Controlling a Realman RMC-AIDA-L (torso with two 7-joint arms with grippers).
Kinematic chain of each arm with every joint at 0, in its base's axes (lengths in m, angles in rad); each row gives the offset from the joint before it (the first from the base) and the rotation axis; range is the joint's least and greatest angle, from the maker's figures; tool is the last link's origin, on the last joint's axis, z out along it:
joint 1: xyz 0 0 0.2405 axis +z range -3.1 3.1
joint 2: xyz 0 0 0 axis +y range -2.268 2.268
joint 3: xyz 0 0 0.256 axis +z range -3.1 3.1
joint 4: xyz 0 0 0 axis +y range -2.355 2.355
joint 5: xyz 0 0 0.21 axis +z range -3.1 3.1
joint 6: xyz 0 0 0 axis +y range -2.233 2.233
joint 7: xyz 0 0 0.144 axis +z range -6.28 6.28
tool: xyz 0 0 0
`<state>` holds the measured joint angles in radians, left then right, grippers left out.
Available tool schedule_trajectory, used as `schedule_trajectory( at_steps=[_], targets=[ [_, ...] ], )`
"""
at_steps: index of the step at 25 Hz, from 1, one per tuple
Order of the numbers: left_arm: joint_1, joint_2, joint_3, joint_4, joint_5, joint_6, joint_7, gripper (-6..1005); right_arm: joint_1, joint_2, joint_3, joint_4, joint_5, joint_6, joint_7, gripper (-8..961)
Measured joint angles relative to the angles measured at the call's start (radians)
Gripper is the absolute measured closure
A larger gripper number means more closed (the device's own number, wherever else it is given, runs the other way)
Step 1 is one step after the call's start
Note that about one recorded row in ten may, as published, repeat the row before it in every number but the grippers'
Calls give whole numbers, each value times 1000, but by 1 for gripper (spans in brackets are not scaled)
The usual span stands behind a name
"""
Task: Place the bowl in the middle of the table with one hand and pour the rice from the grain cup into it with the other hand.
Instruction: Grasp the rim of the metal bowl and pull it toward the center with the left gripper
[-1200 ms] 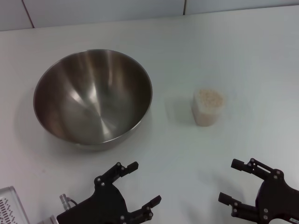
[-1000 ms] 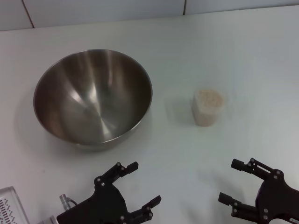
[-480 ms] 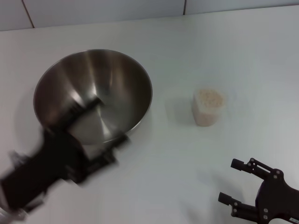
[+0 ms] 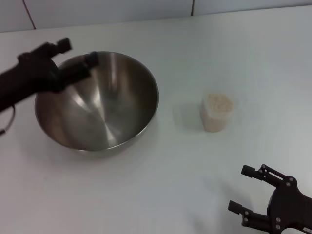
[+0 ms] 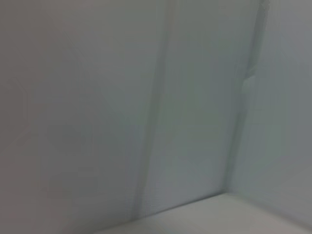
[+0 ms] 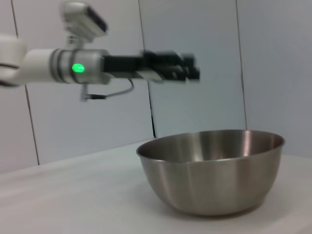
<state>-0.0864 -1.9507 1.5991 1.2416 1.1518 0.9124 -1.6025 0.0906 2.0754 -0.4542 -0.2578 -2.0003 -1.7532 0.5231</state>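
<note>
The steel bowl [image 4: 97, 105] stands empty on the white table [image 4: 161, 195], left of centre; it also shows in the right wrist view [image 6: 212, 170]. The clear grain cup [image 4: 217, 117], full of rice [image 4: 218, 102], stands upright to the bowl's right, apart from it. My left gripper [image 4: 77, 52] is open and blurred, over the bowl's far left rim. In the right wrist view the left gripper [image 6: 187, 72] hangs well above the bowl without touching it. My right gripper [image 4: 240, 188] is open and empty at the front right, nearer than the cup.
A grey panelled wall [image 4: 107, 9] runs behind the table's back edge. The left wrist view shows blurred wall panels [image 5: 146, 107] and a strip of white tabletop. Bare tabletop lies between bowl and cup and in front of both.
My left arm has swung from the table's front edge up and back to above the bowl's far left rim. The bowl, cup and right gripper have not moved.
</note>
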Motion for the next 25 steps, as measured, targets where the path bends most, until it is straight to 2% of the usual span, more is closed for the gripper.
schedule_trajectory(
  at_steps=[3,4,5,6,7,9,10,14,20,22,25],
  targets=[
    [-53,-28,-96,36,294,-91,-289,138,1,0,1,0,0,-5,0,134],
    [-53,-28,-96,36,294,-91,-289,138,2,0,2,0,0,-8,0,134],
    [-79,-62,-161,50,459,-90,-413,139,2,0,2,0,0,-8,0,134],
    [-83,-73,-176,53,495,-88,-436,139,2,0,2,0,0,-10,0,134],
    [-97,-110,-234,74,626,-74,-491,140,2,0,2,-1,0,-10,0,134],
    [-97,-110,-234,74,626,-74,-491,143,2,0,2,-2,0,-10,1,134],
    [-117,-111,-248,82,705,-52,-566,144,2,0,2,-2,0,-11,1,134],
    [-143,-112,-271,104,832,24,-637,150,4,0,2,-2,0,-13,1,135],
    [-152,-112,-274,111,884,41,-666,158,6,0,2,-4,0,-14,1,135],
    [-184,-115,-274,97,1011,53,-719,161,9,0,-1,-7,0,-14,1,135],
    [-198,-113,-275,71,1017,56,-721,165,10,0,-1,-7,0,-14,1,135]
  ],
)
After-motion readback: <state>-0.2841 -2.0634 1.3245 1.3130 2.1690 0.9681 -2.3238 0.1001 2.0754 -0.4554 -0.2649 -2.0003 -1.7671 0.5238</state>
